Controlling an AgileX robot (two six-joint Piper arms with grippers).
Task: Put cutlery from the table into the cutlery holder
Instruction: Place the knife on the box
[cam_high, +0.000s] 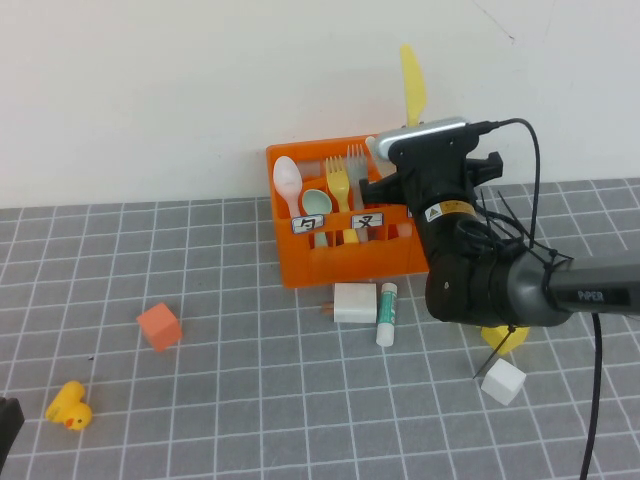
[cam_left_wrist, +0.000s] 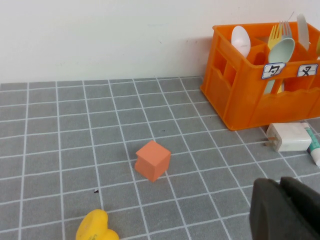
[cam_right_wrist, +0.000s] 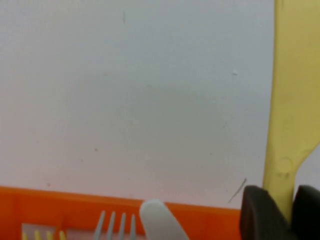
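My right gripper (cam_high: 404, 138) is shut on the yellow knife (cam_high: 412, 82) and holds it upright above the right end of the orange cutlery holder (cam_high: 350, 265). In the right wrist view the fingers (cam_right_wrist: 257, 212) clamp the knife (cam_right_wrist: 290, 100) above the holder's rim (cam_right_wrist: 50, 202). The mint-green spoon (cam_high: 316, 203) and the yellow fork (cam_high: 338, 180) stand in the holder with a white spoon (cam_high: 287, 180) and a grey fork (cam_high: 357, 160). My left gripper (cam_left_wrist: 280, 184) is shut and empty, well above the near left of the grey table (cam_high: 250, 400).
An orange cube (cam_high: 159, 326) and a yellow duck (cam_high: 69, 406) lie at the left. A white block (cam_high: 355, 302) and a glue stick (cam_high: 386, 313) lie in front of the holder. A white cube (cam_high: 502, 381) and a yellow piece (cam_high: 503, 340) lie under my right arm.
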